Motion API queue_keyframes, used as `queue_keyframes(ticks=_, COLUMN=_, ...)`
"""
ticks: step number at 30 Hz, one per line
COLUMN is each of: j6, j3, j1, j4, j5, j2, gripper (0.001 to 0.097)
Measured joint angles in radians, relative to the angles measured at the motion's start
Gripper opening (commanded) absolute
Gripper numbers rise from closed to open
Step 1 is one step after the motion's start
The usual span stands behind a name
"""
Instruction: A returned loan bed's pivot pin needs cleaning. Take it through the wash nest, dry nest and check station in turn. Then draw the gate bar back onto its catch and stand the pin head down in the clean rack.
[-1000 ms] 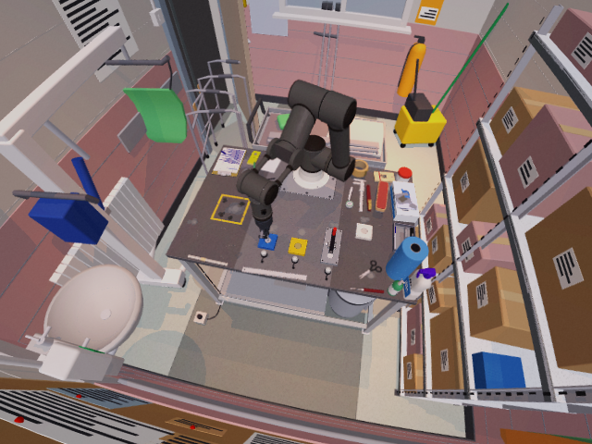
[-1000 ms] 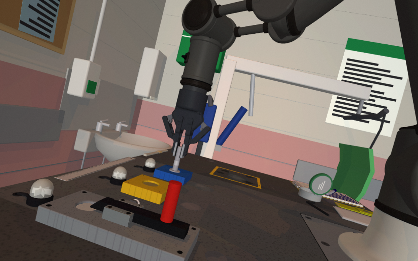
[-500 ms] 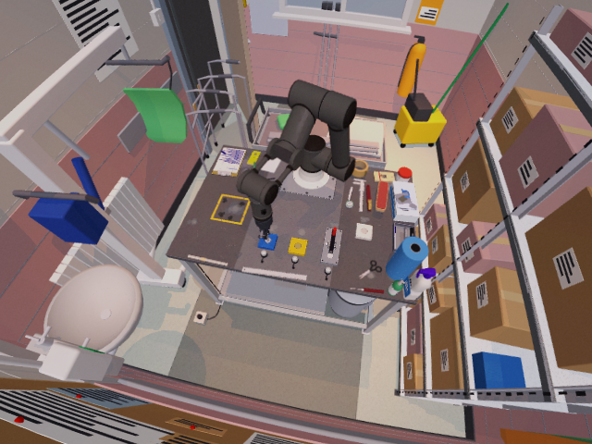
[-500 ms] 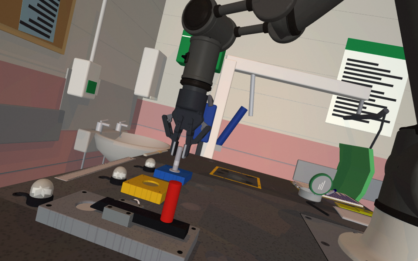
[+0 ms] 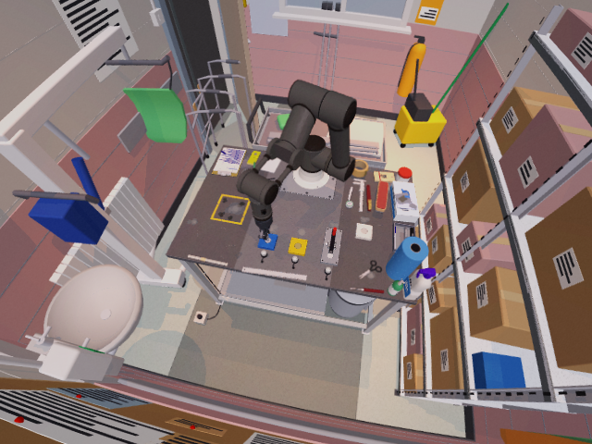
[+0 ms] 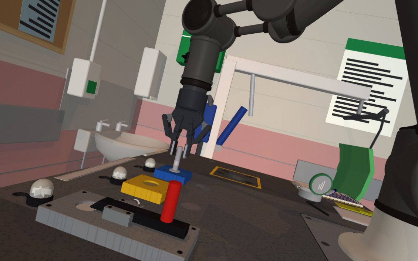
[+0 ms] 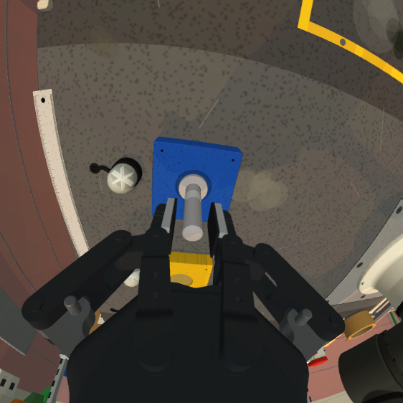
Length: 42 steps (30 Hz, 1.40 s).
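The grey pivot pin (image 7: pixel 192 210) stands upright with its wide head down in the round hole of the blue nest block (image 7: pixel 195 176), near the table's front edge. My gripper (image 7: pixel 192 218) is straight above it, open, with a finger on either side of the pin's upper end and holding nothing. The yellow nest block (image 6: pixel 144 188) lies beside the blue one. Further along sits the grey gate plate (image 6: pixel 114 220), whose black bar (image 6: pixel 144 215) carries a red upright handle (image 6: pixel 170 201). The white clean rack (image 5: pixel 364 232) lies beyond the gate plate.
Behind the work lies a yellow-framed square (image 5: pixel 230 209) marked on the table, with the arm's base (image 5: pixel 311 179) to its right. Round white knobs (image 7: pixel 121 179) sit in front of each station. A pale ruler strip (image 7: pixel 56 169) runs along the table's front edge.
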Motion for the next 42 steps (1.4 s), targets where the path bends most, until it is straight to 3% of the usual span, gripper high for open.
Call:
queue_keyframes(ticks=18, j6=0.000, j3=-0.016, j1=0.000, j4=0.000, j5=0.029, j2=-0.011, gripper=0.0340)
queue_keyframes(ticks=30, j6=0.000, j3=-0.094, j1=0.000, j4=0.000, j5=0.143, j2=-0.051, gripper=0.0340)
queue_keyframes(ticks=42, j6=0.000, j3=-0.094, j1=0.000, j4=0.000, j5=0.145, j2=-0.050, gripper=0.0340)
